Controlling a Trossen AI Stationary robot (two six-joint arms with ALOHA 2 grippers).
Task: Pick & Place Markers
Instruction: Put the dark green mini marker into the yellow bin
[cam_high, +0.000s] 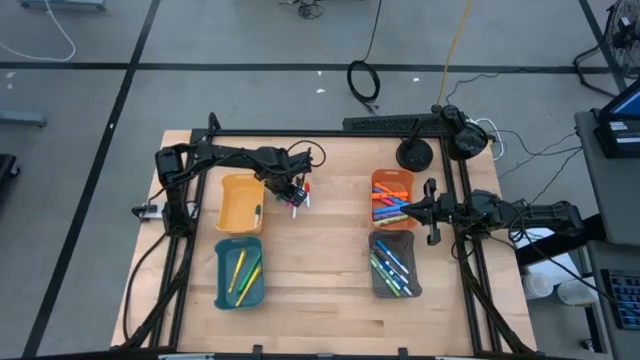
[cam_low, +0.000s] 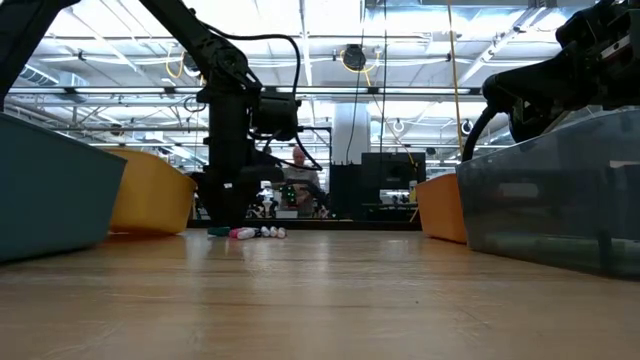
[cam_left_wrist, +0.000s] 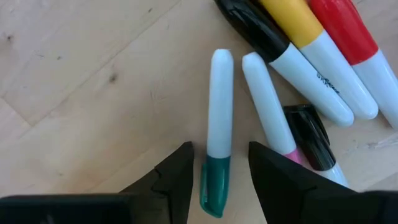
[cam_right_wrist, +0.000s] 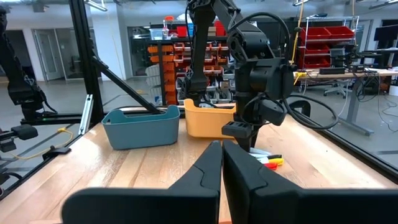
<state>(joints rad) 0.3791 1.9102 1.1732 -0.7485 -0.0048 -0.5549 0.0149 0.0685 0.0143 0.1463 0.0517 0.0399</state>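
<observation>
Most markers already lie sorted in my four plastic trays; a small pile (cam_high: 299, 196) remains on the bare wood beside the yellow tray (cam_high: 240, 203). My left gripper (cam_left_wrist: 219, 171) hangs spread apart astride a smooth white green-capped marker (cam_left_wrist: 217, 124). My right gripper (cam_right_wrist: 221, 163), pressed together, waits by the orange tray (cam_high: 391, 199)

1. You see a white marker with a green cap (cam_left_wrist: 216, 130) between the black fingers of the left gripper (cam_left_wrist: 219, 180).
2. Beside it, white markers carry black (cam_left_wrist: 252, 22), yellow (cam_left_wrist: 287, 17), red (cam_left_wrist: 339, 28) and pink caps.
3. Your trays are yellow (cam_high: 241, 203), teal (cam_high: 239, 273), orange (cam_high: 391, 199) and grey (cam_high: 395, 265).
</observation>
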